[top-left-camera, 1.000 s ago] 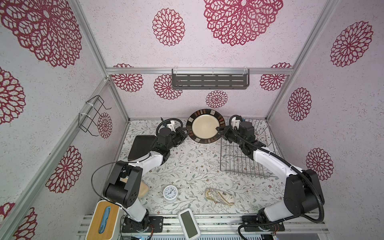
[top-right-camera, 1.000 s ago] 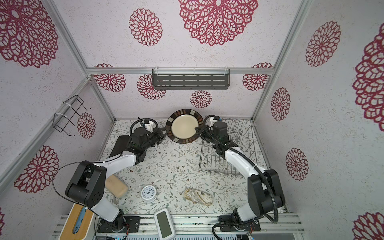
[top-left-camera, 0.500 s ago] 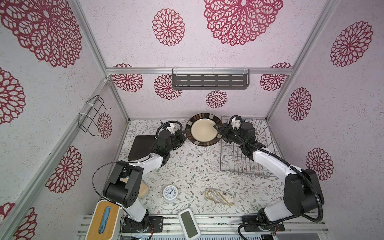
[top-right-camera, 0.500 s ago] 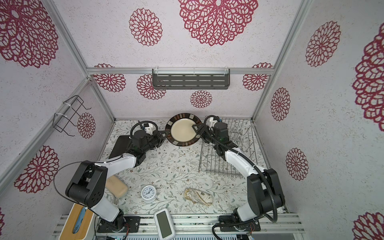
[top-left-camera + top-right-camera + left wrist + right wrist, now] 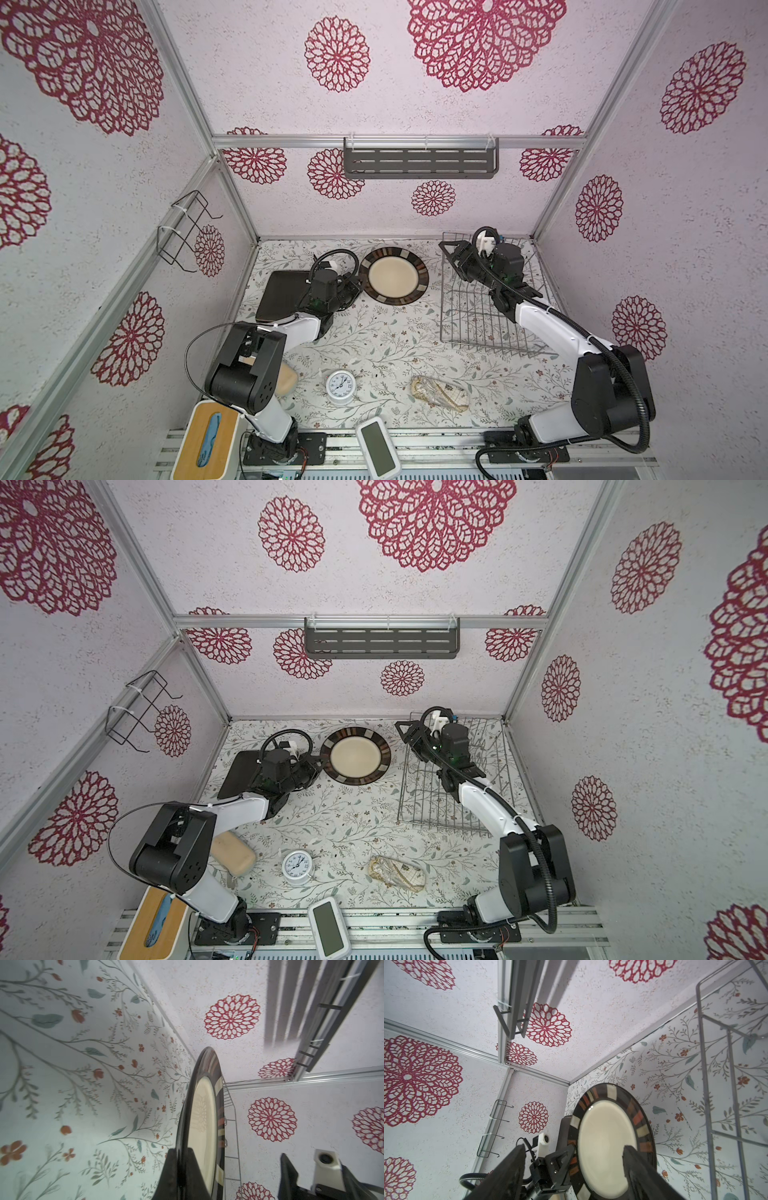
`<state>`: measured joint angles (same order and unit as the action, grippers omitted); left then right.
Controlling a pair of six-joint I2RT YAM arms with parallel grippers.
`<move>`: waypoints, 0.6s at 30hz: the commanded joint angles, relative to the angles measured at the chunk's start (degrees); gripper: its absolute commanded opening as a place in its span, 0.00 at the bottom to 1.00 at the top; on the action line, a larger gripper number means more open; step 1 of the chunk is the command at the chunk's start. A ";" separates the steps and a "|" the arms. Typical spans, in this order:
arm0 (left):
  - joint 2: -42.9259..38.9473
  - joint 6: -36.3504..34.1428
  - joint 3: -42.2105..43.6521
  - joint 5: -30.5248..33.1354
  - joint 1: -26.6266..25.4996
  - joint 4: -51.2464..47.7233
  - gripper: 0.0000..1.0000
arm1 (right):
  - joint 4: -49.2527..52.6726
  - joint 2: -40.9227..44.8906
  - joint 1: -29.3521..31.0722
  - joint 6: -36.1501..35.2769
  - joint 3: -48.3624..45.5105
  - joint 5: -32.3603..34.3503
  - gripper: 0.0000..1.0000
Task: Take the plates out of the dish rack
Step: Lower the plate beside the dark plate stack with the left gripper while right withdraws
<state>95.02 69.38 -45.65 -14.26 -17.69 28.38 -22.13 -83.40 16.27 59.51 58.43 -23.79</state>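
the round cream plate with the brown-striped rim point(image 5: 393, 276) lies face up in the upper middle of both top views, between the two arms and clear of the silver wire dish rack point(image 5: 478, 328) at the right. the left gripper point(image 5: 356, 287) is clamped on the plate's left rim; in the left wrist view its dark fingers point(image 5: 172, 1172) pinch the edge, the plate running straight away from them. the right gripper point(image 5: 451, 258) hangs over the rack's upper left corner, jaws spread wide and holding nothing, a little apart from the plate's right rim. so the plate is the left arm's alone, and the likely set-down spot lies to that gripper's left, where a dark brown square plate point(image 5: 279, 293) sits flat under the left forearm. whether the round plate rests on the floral tablecloth point(image 5: 374, 340) or hangs just above it cannot be told from overhead. the rack shows only bare tines and no plate, though the right arm covers part of it.
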 commanded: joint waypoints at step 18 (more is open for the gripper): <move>-4.11 1.03 1.70 6.87 0.82 5.88 0.00 | -3.05 2.27 -0.19 -0.97 0.04 -1.08 0.76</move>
<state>94.00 68.82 -42.57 -7.38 -17.19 25.15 -22.85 -83.07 16.27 59.51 58.43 -23.83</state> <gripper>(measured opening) 0.074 0.761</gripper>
